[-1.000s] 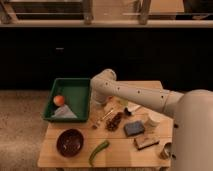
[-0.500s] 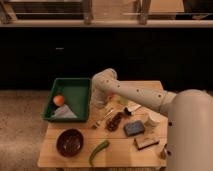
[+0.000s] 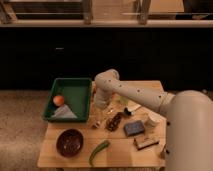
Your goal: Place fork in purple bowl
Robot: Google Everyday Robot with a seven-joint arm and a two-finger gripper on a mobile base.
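Maroon-purple bowl near-left on desk, no fork in it | gripper low beside green tray right wall, open-or-closed: cannot tell | fork apparently just below it on desk | step: grasp | next: secure, lift, carry near-left.

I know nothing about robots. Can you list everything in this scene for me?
table: one, pale wood, centre
tray: one, green, table's back left
round fruit: one, orange, in tray
cloth: one, grey-white, in tray
purple bowl: one, dark, front left
chilli: one, green, beside bowl
dark bar: one, brown, mid-table
pad: one, blue-grey, beside bar
cup: one, white, right
fork: one, pale, under gripper, faint
arm: one, white, from right
gripper: one, by tray's front corner
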